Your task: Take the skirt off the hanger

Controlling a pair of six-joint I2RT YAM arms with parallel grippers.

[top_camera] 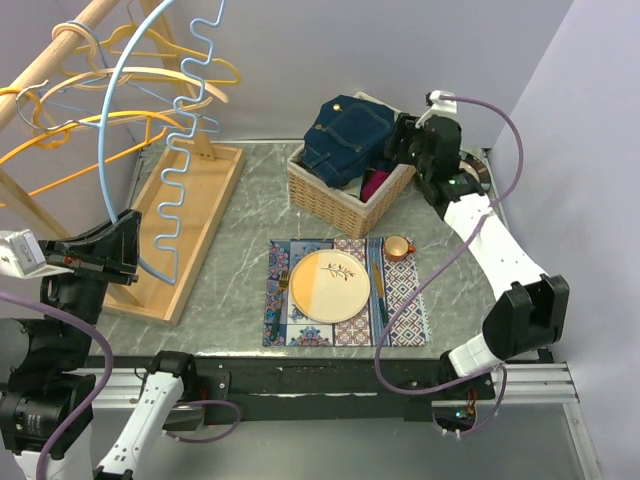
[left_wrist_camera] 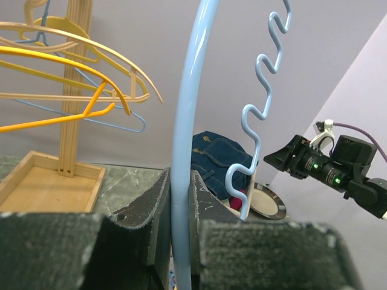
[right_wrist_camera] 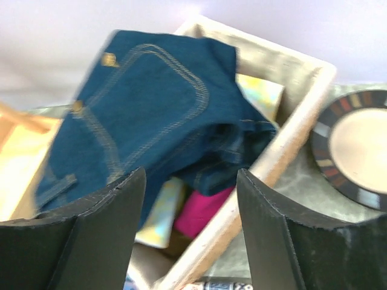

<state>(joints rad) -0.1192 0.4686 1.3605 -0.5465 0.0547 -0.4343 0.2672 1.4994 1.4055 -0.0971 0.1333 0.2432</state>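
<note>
Blue denim skirt (top_camera: 345, 138) sits bunched in the woven wicker basket (top_camera: 330, 205), 12 o'clock from the round cream plate (top_camera: 330, 285). Right gripper (top_camera: 405, 140) is at the basket's 3 o'clock, jaws wide apart, gripping nothing. Left gripper (top_camera: 115, 240) is at the table's 9 o'clock, jaws nearly closed, pinching the light blue wavy hanger (left_wrist_camera: 181, 181).

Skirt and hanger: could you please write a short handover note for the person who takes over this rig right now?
Left pincer: shut on the blue hanger, which carries nothing.
Right pincer: open and empty, over the wicker basket.
Denim skirt: off the hanger, lying on top of the other clothes in the basket.
Done: the skirt is removed.
Left: probably to push the skirt down into the basket with the right gripper and put the hanger away.
</note>
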